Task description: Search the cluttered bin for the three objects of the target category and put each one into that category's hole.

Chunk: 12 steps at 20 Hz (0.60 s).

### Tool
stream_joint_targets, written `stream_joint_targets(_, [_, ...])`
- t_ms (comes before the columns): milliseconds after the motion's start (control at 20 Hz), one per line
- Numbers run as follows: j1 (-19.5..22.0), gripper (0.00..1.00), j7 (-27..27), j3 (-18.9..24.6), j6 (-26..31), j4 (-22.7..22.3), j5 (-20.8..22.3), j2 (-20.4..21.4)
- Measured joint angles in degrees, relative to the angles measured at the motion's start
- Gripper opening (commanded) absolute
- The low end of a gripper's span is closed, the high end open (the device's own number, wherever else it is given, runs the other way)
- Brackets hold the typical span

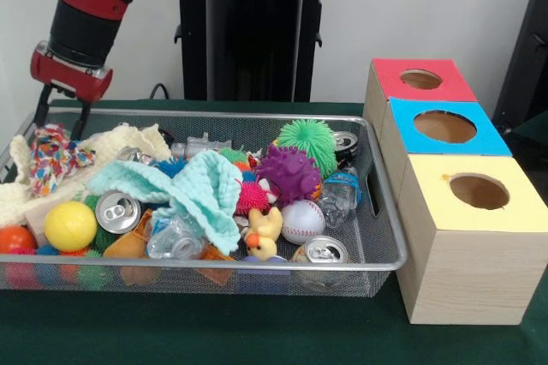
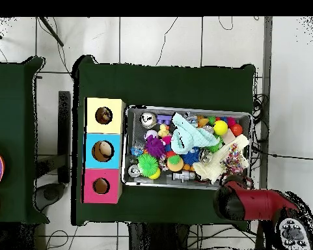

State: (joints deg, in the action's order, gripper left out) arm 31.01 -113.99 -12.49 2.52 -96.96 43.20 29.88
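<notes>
The wire mesh bin [image 1: 257, 116] is full of mixed toys. One confetti-pattern cloth [image 1: 50, 159] lies at its far left corner, and it also shows in the overhead view [image 2: 233, 156]. A second confetti cloth does not show. The cream-yellow knitted cloth [image 1: 124, 144] lies beside it, spread along the back wall. My gripper [image 1: 60, 125] is open, with its fingers straddling the top of the confetti cloth and holding nothing. The yellow-topped hole [image 1: 479, 191] is in the nearest wooden box, right of the bin.
A mint knitted cloth [image 1: 197, 189] lies over the bin's middle, among spiky balls, silver cans, a yellow ball [image 1: 70, 225], a baseball and a rubber duck. Blue-topped [image 1: 444, 127] and red-topped [image 1: 420, 80] boxes stand behind the yellow one. The pedestal [image 1: 253, 31] stands behind the bin.
</notes>
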Motion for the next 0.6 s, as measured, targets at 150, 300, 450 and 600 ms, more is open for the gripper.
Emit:
stream_joint_targets(150, [1.43,1.0,0.0,1.84,0.77,-0.03,0.0,1.92])
stream_joint_targets(300, [2.73,1.0,0.0,3.61,2.12,-0.03,0.02,4.18])
stream_joint_targets(450, [3.23,1.0,0.0,4.69,3.18,-0.03,0.04,5.72])
stream_joint_targets(600, [3.18,1.0,0.0,5.47,3.73,-0.01,0.04,6.71])
